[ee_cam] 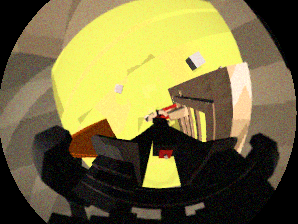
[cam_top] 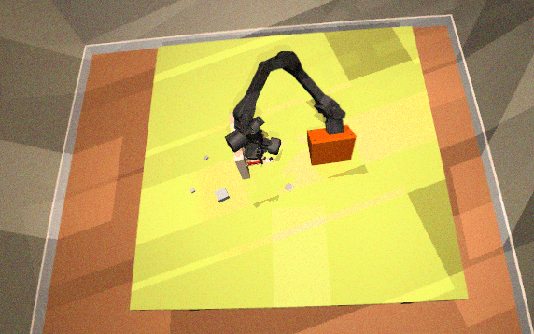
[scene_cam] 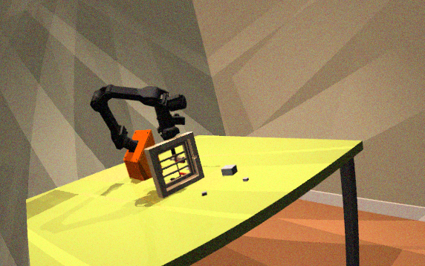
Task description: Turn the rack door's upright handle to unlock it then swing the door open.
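My gripper points down on the inner side of the upright rack frame. It is shut on the door handle, which the fingers mostly hide. Small red parts show close to the fingertips. The barred door is seen beside the fingers in the wrist view, and its dark bars show through the frame in the exterior view. The gripper lies turned against the frame, which stands to the right in the wrist view. The door's exact angle and the handle's turn cannot be told.
A large grey block lies beyond the frame. Small blocks lie near it, and another block lies towards the orange arm base.
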Controlling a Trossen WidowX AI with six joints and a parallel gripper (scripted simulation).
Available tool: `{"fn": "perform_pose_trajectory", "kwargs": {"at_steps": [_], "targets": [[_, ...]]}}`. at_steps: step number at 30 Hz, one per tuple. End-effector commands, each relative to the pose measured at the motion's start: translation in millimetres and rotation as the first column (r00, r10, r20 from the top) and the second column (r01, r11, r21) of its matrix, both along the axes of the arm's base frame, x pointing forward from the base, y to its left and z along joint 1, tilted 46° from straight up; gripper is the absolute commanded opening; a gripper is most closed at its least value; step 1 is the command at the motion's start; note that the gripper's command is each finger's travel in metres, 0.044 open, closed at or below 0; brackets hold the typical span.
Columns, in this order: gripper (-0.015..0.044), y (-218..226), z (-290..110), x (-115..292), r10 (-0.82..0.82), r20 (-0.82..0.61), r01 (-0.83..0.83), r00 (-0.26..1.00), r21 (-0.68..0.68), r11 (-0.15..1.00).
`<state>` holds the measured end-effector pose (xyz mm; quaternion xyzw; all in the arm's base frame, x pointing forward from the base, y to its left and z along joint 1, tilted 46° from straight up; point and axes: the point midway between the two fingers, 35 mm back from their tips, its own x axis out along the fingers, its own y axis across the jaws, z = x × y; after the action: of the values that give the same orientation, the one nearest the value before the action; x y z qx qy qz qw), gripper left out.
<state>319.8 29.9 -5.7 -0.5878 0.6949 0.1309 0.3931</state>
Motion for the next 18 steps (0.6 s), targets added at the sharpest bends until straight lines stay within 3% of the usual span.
{"fn": "perform_pose_trajectory", "kwargs": {"at_steps": [1, 12, 18], "targets": [[0.0014, -1.2, -0.3, -0.1, 0.14, -0.144, -0.14, 0.98, 0.007, 0.99], [0.0014, -1.2, -0.3, -0.1, 0.468, -0.481, -0.469, 0.742, 0.127, 0.874], [0.0014, -1.2, -0.3, -0.1, 0.484, -0.497, -0.486, 0.72, 0.138, 0.863]]}}
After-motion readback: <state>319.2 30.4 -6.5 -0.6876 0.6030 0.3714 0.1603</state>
